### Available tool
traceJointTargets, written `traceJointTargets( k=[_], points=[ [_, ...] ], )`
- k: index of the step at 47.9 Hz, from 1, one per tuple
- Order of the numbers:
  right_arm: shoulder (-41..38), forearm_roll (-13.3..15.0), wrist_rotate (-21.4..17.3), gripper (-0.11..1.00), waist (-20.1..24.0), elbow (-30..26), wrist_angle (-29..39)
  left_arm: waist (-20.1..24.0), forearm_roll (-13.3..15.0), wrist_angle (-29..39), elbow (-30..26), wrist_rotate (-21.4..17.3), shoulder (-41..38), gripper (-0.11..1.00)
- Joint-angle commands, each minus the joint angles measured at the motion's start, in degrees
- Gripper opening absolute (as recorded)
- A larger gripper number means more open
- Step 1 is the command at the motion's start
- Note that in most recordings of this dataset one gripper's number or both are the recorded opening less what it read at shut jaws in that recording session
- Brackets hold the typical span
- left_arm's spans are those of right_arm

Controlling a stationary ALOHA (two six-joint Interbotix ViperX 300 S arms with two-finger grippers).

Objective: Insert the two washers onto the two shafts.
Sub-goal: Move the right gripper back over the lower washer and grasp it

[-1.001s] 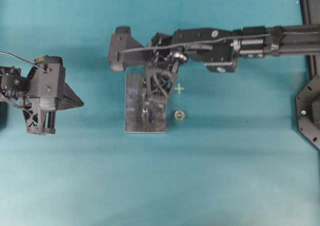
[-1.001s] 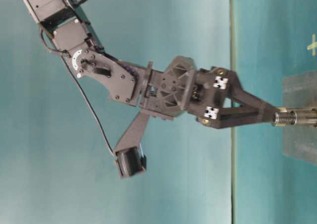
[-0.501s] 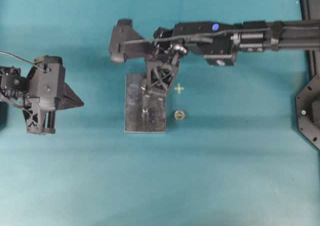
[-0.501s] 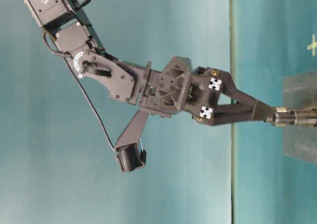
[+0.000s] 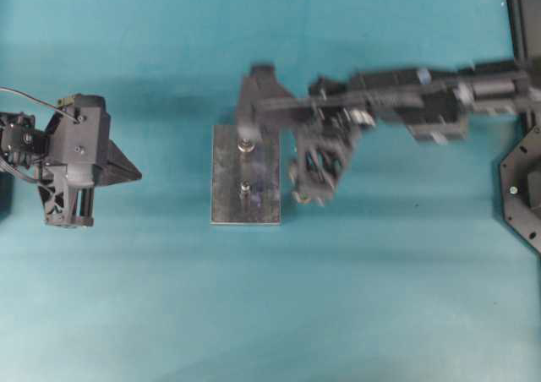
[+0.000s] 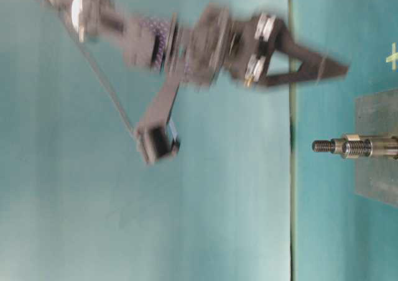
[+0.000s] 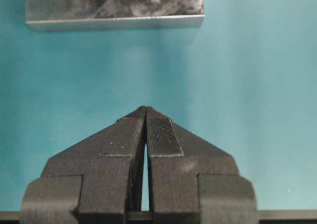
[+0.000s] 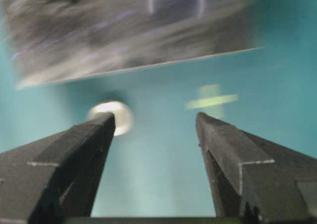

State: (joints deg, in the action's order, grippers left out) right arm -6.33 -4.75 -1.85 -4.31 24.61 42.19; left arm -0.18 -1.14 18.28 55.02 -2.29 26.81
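Observation:
The threaded steel shaft (image 5: 244,188) stands on the metal plate (image 5: 226,198). In the table-level view the shaft (image 6: 329,147) carries a thin ring, the washer (image 6: 349,146), partway down it. My right gripper (image 5: 308,194) is open and empty, blurred by motion, and clear of the shaft (image 6: 339,68). It hangs to the right of the plate, over a small round metal piece (image 8: 119,116) on the mat that lies by its left fingertip (image 8: 105,121). My left gripper (image 5: 135,173) is shut and empty at the far left, its tips (image 7: 145,109) meeting.
A small silver stud (image 5: 245,145) shows near the plate's front end. A yellow cross mark (image 8: 210,99) lies on the teal mat beside the plate (image 8: 129,35). The plate's edge (image 7: 114,22) lies ahead of the left gripper. Black equipment (image 5: 524,188) lines the right edge.
My right gripper has left the shaft, risen and swung right off the plate to above the round piece. The washer stays on the shaft. The left arm has not moved.

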Motion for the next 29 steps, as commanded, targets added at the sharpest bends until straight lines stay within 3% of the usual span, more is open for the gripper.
traceJointTargets(
  k=[1,9,29],
  points=[
    [1.8,-0.1,-1.2,0.75,2.1,1.0,-2.7,-0.1,-0.2,-0.4,-0.8,0.0,0.2,0.00],
    [0.7,0.1,-4.4,0.77,4.7,3.1,-5.4,-0.1,-0.2,-0.4,-0.8,0.0,0.2,0.00],
    [-3.4,2.2,-4.9,0.76,5.2,4.2,-8.6,-0.1,-0.2,-0.4,-0.8,0.1,0.2,0.00]
  ],
)
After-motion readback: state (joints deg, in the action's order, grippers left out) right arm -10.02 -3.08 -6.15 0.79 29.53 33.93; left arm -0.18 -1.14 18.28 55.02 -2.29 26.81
